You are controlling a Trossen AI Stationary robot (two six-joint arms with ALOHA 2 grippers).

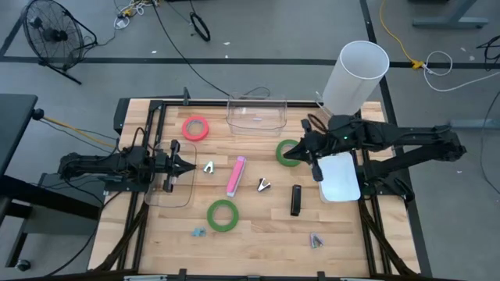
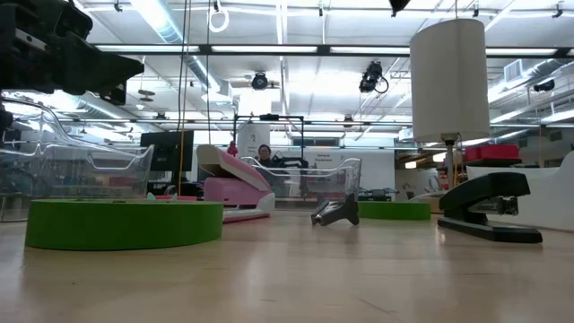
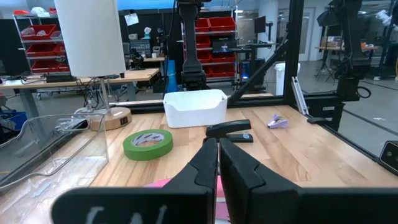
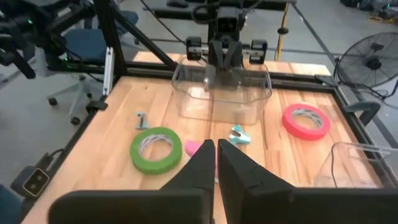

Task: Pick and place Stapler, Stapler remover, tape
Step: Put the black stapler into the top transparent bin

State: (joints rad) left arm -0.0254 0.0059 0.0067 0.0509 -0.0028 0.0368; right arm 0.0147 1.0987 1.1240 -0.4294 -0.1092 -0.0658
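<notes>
Tape rolls, two green (image 1: 223, 215) and one pink-red (image 1: 195, 128), lie flat on the bench (image 1: 258, 234); right claw (image 1: 307, 154), fingers together and empty, hovers beside one green roll (image 1: 287, 152).

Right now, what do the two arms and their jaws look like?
Both arms are dark, near-black, jointed links. The left gripper tapers to pointed dark jaws beside a silvery bracket. The right gripper looks the same, with a small green light glowing on its wrist. No markings are legible.

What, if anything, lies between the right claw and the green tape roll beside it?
Nothing visible does. In the high view the right claw hangs at the edge of the green tape roll, with a white bin right beside it. The black stapler lies nearer the front edge, off that line.
</notes>
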